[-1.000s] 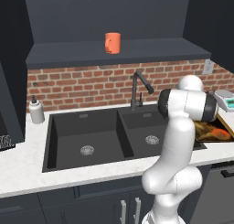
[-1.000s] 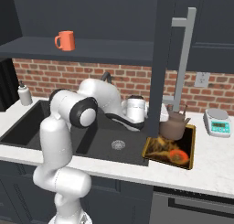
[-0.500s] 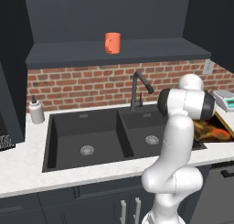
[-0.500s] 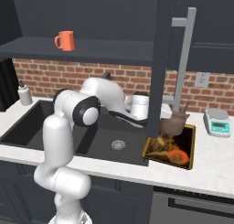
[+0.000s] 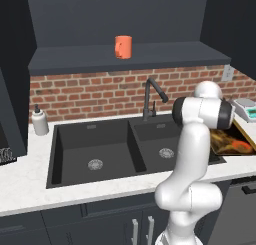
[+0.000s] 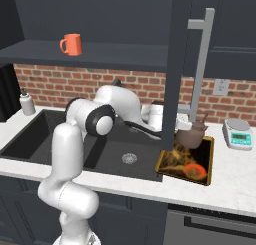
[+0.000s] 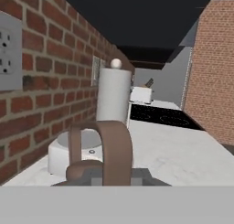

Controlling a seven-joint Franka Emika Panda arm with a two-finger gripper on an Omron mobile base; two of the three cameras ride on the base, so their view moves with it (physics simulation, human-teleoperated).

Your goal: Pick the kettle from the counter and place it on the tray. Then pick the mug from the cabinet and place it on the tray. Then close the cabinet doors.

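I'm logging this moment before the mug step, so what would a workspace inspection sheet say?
Surface: white counter around a black sink.
Job's things: kettle over the tray; whether it rests there is unclear. Mug on the cabinet shelf; cabinet door open.
Clutter: soap bottle, kitchen scale, paper towel roll.
Pincer: pincer shut on the kettle's handle.
Cables: nothing seen.
Surroundings: brick backsplash, wall socket, faucet.
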